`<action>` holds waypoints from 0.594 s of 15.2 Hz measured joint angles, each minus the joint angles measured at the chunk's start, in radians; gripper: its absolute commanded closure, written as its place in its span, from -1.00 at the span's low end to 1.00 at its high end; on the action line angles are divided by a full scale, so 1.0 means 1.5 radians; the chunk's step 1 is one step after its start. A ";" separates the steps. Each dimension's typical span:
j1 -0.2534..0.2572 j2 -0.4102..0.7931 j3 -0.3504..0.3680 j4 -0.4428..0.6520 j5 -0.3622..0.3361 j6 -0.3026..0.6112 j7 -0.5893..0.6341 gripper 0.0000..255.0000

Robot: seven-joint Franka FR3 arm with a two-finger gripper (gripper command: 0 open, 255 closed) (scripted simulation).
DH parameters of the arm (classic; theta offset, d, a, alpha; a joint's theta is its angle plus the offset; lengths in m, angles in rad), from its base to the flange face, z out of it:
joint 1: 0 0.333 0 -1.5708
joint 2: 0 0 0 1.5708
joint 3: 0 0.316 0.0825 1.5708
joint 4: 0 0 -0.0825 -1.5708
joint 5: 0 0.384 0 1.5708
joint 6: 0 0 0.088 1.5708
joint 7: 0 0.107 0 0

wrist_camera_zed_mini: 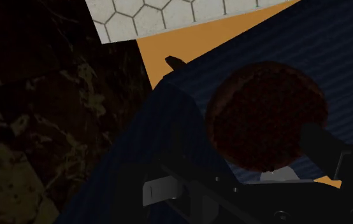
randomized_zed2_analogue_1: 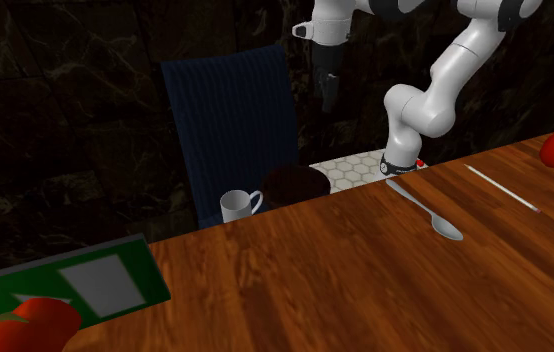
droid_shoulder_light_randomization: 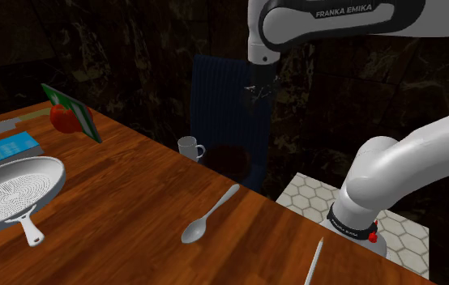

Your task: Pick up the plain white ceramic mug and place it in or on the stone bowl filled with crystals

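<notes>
The mug (droid_shoulder_light_randomization: 188, 148) is white, the bowl (wrist_camera_zed_mini: 264, 114) dark red-brown, the chair (randomized_zed2_analogue_1: 230, 120) ribbed navy.

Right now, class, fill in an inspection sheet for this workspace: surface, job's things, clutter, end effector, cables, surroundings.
Surface: glossy brown wooden table.
Job's things: white mug upright beside the dark reddish-brown bowl, both on the seat of the blue chair beyond the table's far edge.
Clutter: spoon, white pan, tomato, green box, blue book, thin white rod.
End effector: hangs above the chair, apart from the mug.
Cables: nothing seen.
Surroundings: dark marbled walls; hex-tiled stand.
</notes>
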 measured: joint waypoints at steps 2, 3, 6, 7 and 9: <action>0.002 0.035 0.008 0.004 0.004 0.036 0.011 -1.00; 0.004 0.058 0.013 0.007 0.006 0.057 0.017 -1.00; 0.009 0.116 0.031 0.014 0.013 0.114 0.040 -1.00; 0.009 0.141 0.034 0.030 0.012 0.127 0.044 -1.00; 0.013 0.189 0.048 0.047 0.014 0.162 0.064 -1.00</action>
